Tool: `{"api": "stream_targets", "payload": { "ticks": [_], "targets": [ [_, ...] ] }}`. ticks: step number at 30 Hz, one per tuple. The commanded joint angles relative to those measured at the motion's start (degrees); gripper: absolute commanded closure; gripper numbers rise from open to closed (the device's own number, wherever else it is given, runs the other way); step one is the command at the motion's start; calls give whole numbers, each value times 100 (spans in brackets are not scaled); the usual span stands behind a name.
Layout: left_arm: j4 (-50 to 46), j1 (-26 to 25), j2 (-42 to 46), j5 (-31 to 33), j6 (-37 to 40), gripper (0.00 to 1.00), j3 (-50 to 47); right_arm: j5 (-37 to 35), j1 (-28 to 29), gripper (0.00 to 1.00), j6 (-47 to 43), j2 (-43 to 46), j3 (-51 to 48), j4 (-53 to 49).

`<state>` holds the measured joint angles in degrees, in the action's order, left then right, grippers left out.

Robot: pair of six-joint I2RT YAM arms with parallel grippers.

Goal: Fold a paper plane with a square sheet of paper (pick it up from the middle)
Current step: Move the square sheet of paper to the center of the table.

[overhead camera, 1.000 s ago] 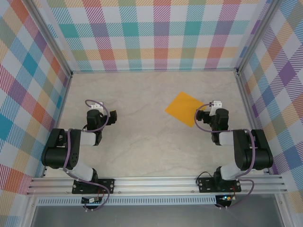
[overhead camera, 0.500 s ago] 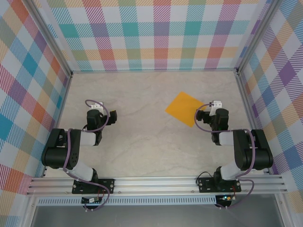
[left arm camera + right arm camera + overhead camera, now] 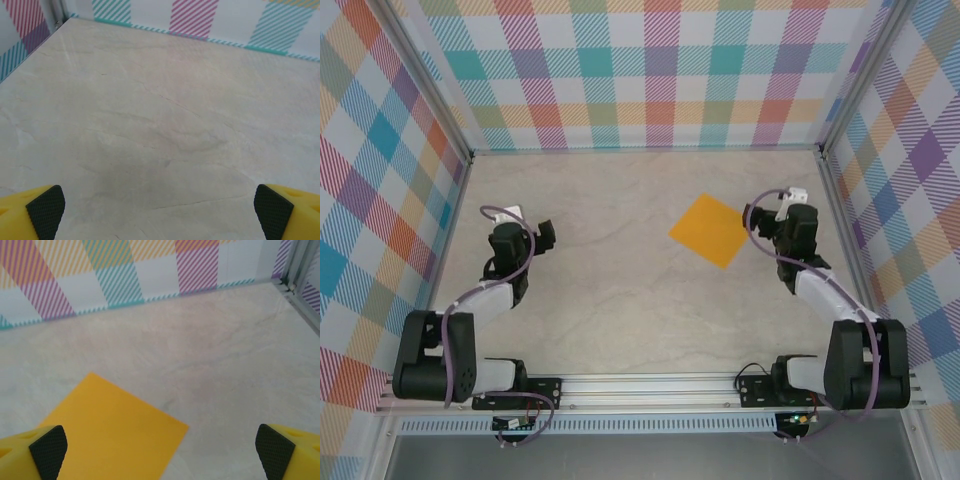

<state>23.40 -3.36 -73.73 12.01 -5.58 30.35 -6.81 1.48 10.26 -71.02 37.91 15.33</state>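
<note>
The square sheet of paper (image 3: 709, 231) lies flat and unfolded on the table (image 3: 620, 300), turned so that it reads as a diamond from above. It sits just to the left of the right gripper (image 3: 782, 222), and well to the right of the left gripper (image 3: 525, 240), with a wide stretch of bare marbled surface between that one and the sheet.

From the right wrist, the sheet (image 3: 110, 432) spreads out under and ahead of the left finger, and one of its corners points into the space between the two fingers. The right gripper (image 3: 161, 457) has its jaws spread wide apart and nothing is between them. Its yellow fingers carry black textured pads (image 3: 47, 450) at the two lower corners of the view. It does not touch the paper.

The left gripper (image 3: 160, 217) likewise stands with its jaws fully apart and nothing in them, with bare table ahead of it.

Beyond both grippers, and to their outer sides, rise the plaid walls (image 3: 640, 80). Behind them, at the near edge, a metal rail (image 3: 650, 385) holds the arm bases.
</note>
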Motion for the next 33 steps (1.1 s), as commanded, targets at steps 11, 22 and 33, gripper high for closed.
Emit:
{"api": "stream_targets", "payload": {
  "ticks": [11, 22, 33],
  "targets": [
    [-4812, -40, -42, -564, -1691, 0, 2515, 1305, 521, 0, 2474, -2641, 3272, -4068],
    [-4953, -42, -196, -1071, -1566, 0, 2596, 935, 1362, 0, 3189, -5012, 5776, -4978],
    [-4704, -68, -176, -1671, -1523, 0, 2511, 964, 1644, 0, 3076, -6223, 7122, -5696]
  ]
}}
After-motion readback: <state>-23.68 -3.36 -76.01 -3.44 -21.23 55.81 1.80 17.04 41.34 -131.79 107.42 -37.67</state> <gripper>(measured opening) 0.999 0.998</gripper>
